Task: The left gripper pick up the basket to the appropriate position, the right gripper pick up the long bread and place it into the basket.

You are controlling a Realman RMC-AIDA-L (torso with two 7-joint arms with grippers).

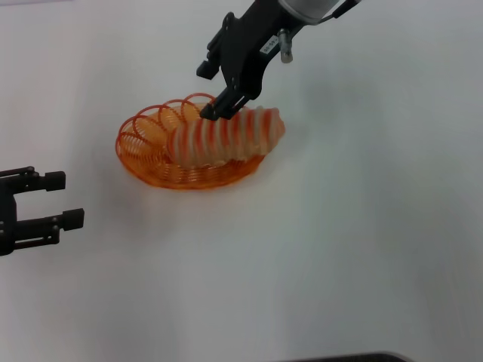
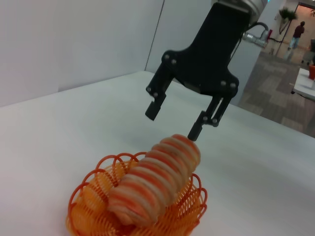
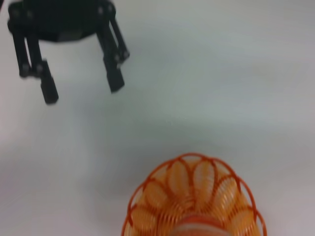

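nothing stands on the white table (image 1: pixel 362 249) around the orange wire basket (image 1: pixel 143 162). the long bread (image 1: pixel 226 136) lies inside it, just under the right gripper (image 1: pixel 211 94), fingers spread, empty. the left gripper (image 1: pixel 64 200), also wide, hangs well apart.

Right gripper (image 1: pixel 213 94) fingers apparently spread; left gripper (image 1: pixel 66 200) parked, fingers spread.

At upper left I see my left gripper (image 3: pixel 78 81), jaws apart; the basket (image 3: pixel 192 191) sits at bottom centre on the tabletop (image 3: pixel 221 73).
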